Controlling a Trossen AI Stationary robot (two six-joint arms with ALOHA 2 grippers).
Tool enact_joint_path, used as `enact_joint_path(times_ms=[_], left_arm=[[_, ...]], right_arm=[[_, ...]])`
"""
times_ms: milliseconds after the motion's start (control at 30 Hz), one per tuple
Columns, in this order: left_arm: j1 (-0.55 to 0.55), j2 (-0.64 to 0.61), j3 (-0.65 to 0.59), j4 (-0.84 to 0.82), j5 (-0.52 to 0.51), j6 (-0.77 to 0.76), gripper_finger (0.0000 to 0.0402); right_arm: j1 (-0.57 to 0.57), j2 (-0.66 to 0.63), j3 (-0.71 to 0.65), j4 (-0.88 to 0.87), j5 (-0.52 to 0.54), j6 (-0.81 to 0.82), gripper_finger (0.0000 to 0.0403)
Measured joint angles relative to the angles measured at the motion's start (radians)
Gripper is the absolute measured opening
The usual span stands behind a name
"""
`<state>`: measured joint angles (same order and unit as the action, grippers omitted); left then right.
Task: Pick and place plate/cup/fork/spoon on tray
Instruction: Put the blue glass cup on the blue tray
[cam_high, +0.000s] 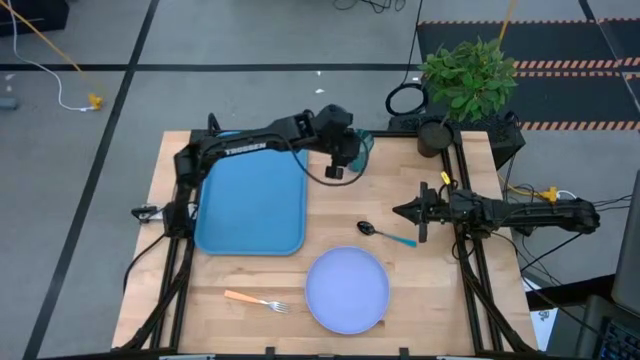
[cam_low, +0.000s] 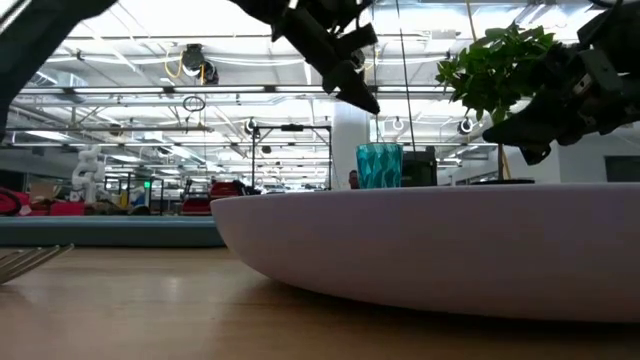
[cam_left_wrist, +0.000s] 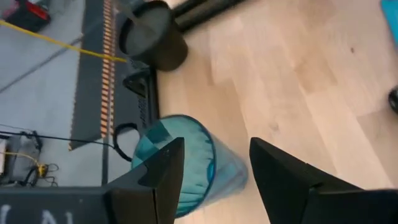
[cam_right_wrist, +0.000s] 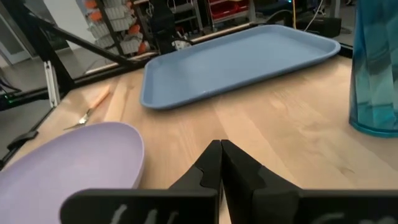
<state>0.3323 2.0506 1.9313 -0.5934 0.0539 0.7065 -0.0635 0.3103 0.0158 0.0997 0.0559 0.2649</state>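
While left gripper (cam_left_wrist: 211, 168) hangs over cup (cam_left_wrist: 180, 163), jaws spread astride rim, cup stands on table beyond tray (cam_high: 250, 205)'s far right corner. Step: cup pickup. Next, probably: descend, close, carry onto tray. Right gripper (cam_right_wrist: 221, 155) beside spoon (cam_high: 385, 234), jaws pressed together.

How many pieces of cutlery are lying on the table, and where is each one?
2. The fork lies near the table's front edge, left of the plate. The spoon lies between the plate and the right gripper, behind the plate. Neither is on the tray.
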Motion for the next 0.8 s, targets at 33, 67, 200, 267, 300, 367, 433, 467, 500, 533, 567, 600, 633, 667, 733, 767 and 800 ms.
enact_joint_path(times_ms=[33, 67, 200, 267, 300, 367, 433, 467, 500, 533, 567, 600, 633, 667, 733, 767, 800], left_arm=[[0.003, 0.018, 0.027, -0.035, 0.001, 0.008, 0.0186], [0.005, 0.036, 0.049, -0.059, 0.002, 0.015, 0.0186], [0.007, 0.079, 0.071, -0.081, 0.002, 0.071, 0.0186], [0.007, 0.089, 0.072, -0.079, 0.002, 0.109, 0.0186], [0.006, 0.091, 0.072, -0.08, 0.002, 0.122, 0.0186], [0.006, 0.092, 0.064, -0.064, 0.002, 0.142, 0.0186], [0.008, 0.092, 0.06, -0.042, 0.002, 0.155, 0.0186], [0.011, 0.091, 0.06, -0.04, 0.002, 0.163, 0.0186], [0.016, 0.091, 0.059, -0.041, 0.002, 0.175, 0.0186], [0.023, 0.091, 0.059, -0.041, 0.003, 0.184, 0.0186], [0.032, 0.092, 0.059, -0.041, 0.006, 0.188, 0.0186], [0.041, 0.102, 0.059, -0.039, 0.014, 0.189, 0.0186], [0.051, 0.107, 0.059, -0.039, 0.027, 0.189, 0.0186], [0.06, 0.112, 0.058, -0.052, 0.037, 0.183, 0.0186], [0.072, 0.127, 0.056, -0.069, 0.046, 0.177, 0.0186], [0.075, 0.13, 0.056, -0.061, 0.05, 0.179, 0.0185], [0.077, 0.131, 0.056, -0.064, 0.052, 0.182, 0.0181]], right_arm=[[0.0, 0.004, 0.0, 0.0, 0.0, 0.0, 0.0], [0.0, 0.008, 0.0, 0.002, 0.0, 0.0, 0.0], [0.0, 0.019, 0.0, 0.001, -0.002, 0.015, 0.0], [0.0, 0.02, 0.0, 0.001, -0.004, 0.031, 0.0], [0.0, 0.02, 0.0, 0.001, -0.005, 0.039, 0.0], [0.0, 0.02, 0.0, 0.001, -0.005, 0.044, 0.0], [0.0, 0.02, 0.0, 0.001, -0.006, 0.044, 0.0], [0.0, 0.02, 0.0, 0.001, -0.006, 0.043, 0.0], [0.0, 0.02, 0.0, 0.001, -0.006, 0.04, 0.0], [0.0, 0.02, 0.0, 0.001, -0.006, 0.038, 0.0], [0.0, 0.02, 0.0, 0.001, -0.006, 0.038, 0.0], [0.0, 0.02, 0.0, 0.001, -0.006, 0.038, 0.0], [0.0, 0.02, 0.0, 0.001, -0.006, 0.038, 0.0], [0.0, 0.02, 0.0, 0.001, -0.006, 0.037, 0.0], [0.0, 0.019, 0.0, 0.002, -0.006, 0.037, 0.0], [0.0, 0.019, 0.0, 0.002, -0.006, 0.034, 0.0], [0.0, 0.02, 0.0, 0.003, -0.006, 0.029, 0.0]])
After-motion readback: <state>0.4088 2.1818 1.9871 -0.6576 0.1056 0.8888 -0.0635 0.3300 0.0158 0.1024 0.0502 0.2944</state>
